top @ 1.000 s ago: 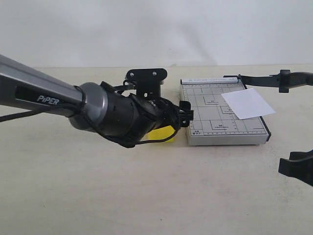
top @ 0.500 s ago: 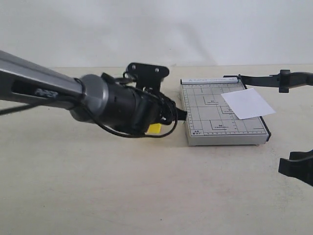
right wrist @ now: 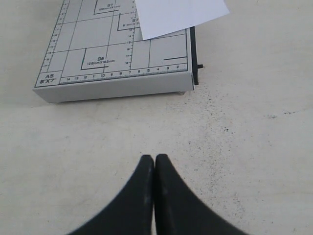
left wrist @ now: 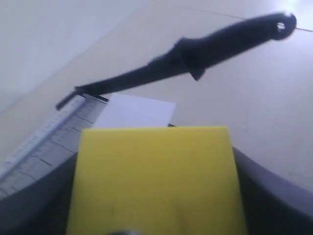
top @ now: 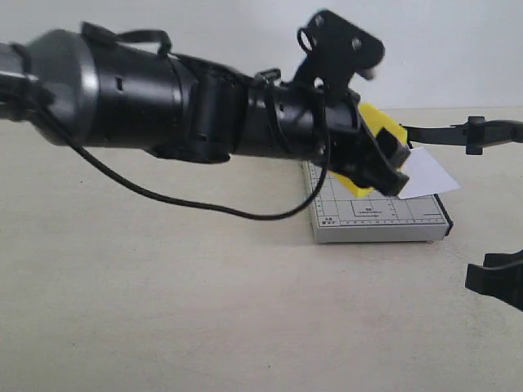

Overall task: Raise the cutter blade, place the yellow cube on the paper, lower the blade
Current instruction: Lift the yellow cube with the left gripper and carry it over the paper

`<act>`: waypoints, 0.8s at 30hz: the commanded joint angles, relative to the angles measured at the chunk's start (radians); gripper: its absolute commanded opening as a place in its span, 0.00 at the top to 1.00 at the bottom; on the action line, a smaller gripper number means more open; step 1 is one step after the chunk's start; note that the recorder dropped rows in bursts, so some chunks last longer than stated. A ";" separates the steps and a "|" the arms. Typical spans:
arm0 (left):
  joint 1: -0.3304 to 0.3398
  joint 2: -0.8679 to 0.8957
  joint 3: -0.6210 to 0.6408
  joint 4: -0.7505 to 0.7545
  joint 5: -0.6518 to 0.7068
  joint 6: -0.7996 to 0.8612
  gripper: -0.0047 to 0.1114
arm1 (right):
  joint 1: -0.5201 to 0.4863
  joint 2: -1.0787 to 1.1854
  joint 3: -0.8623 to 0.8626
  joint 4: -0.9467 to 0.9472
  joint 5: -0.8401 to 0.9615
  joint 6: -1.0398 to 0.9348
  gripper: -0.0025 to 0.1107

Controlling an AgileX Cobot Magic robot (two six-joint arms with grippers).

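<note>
My left gripper (top: 379, 160) is shut on the yellow cube (top: 377, 131), holding it in the air over the grey gridded cutter base (top: 368, 217). In the left wrist view the cube (left wrist: 154, 181) fills the foreground between the dark fingers (left wrist: 276, 196). Beyond it lies the white paper (left wrist: 139, 111) on the base (left wrist: 44, 147). The cutter blade (left wrist: 205, 51) stands raised off the base, its thick handle pointing away to the right (top: 462, 132). The paper (top: 429, 173) overhangs the base's right side. My right gripper (right wrist: 154, 159) is shut and empty, hovering over the table in front of the base (right wrist: 98, 63).
The left arm's thick black wrist and its cable (top: 204, 106) cover the left part of the cutter in the exterior view. The right gripper (top: 497, 279) hangs at the lower right edge. The beige table (top: 204, 310) stretches in front.
My left gripper has lifted the yellow cube from the table left of the cutter and carried it up and rightward over the base. The right arm and the blade have not moved.
</note>
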 commanded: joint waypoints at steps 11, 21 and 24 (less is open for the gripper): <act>0.009 0.128 -0.296 0.409 0.251 -0.707 0.92 | -0.003 0.000 0.000 0.001 0.004 0.000 0.98; -0.002 0.232 -0.433 0.592 0.183 -0.726 0.92 | -0.003 0.000 0.000 0.001 0.004 -0.002 0.98; -0.014 0.280 -0.540 0.858 0.214 -0.898 0.92 | -0.003 0.000 0.000 0.001 0.004 -0.002 0.98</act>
